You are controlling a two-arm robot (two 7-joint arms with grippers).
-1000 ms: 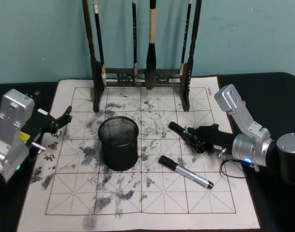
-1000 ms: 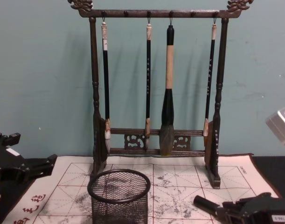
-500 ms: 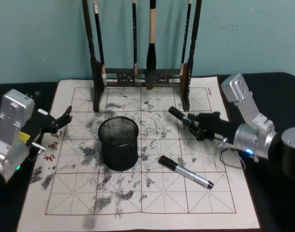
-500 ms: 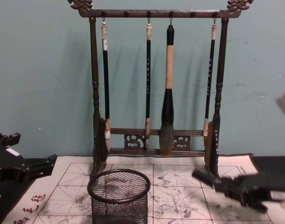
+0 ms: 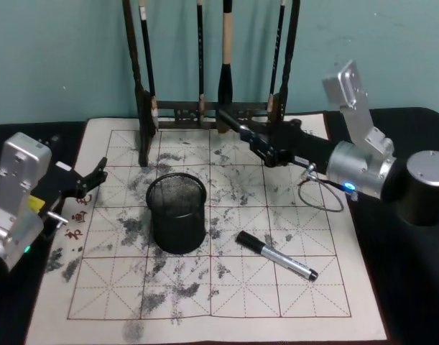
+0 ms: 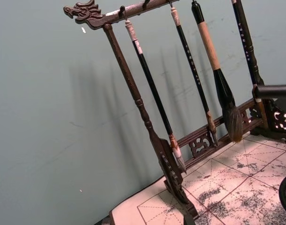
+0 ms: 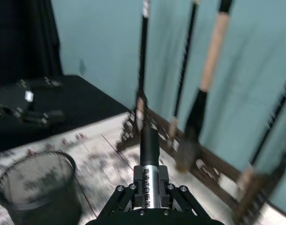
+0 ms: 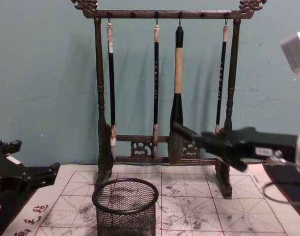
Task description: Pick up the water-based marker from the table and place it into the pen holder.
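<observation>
Head view: the right end effector (image 5: 266, 149) is raised over the far right part of the practice mat (image 5: 276, 295), well above it and close in front of the brush rack (image 5: 142, 108) that stands along the far edge of the worktop (image 5: 61, 133). It is closed on the water-based marker (image 5: 237, 126), gripping the barrel near its labelled end, so the black capped end sticks out toward the rack and toward the robot's left. The marker lies roughly level, off the mat.

In the right wrist view the two fingers (image 7: 128, 194) press the barrel from both sides, with printed characters showing between them. In the chest view the capped end crosses in front of the thick hanging brush (image 8: 177, 98), higher than the rim of the pen holder (image 5: 177, 226).

The pen holder stands upright near the middle of the mat, toward the left of the held marker and nearer the robot, well apart from it. Nothing can be seen sticking out of it.

A second marker (image 5: 276, 255) lies flat on the mat, on the near right of the pen holder and not touching it.

The left end effector (image 5: 90, 178) sits low at the left edge of the worktop, over the mat's border. I cannot tell whether it is open or closed.
</observation>
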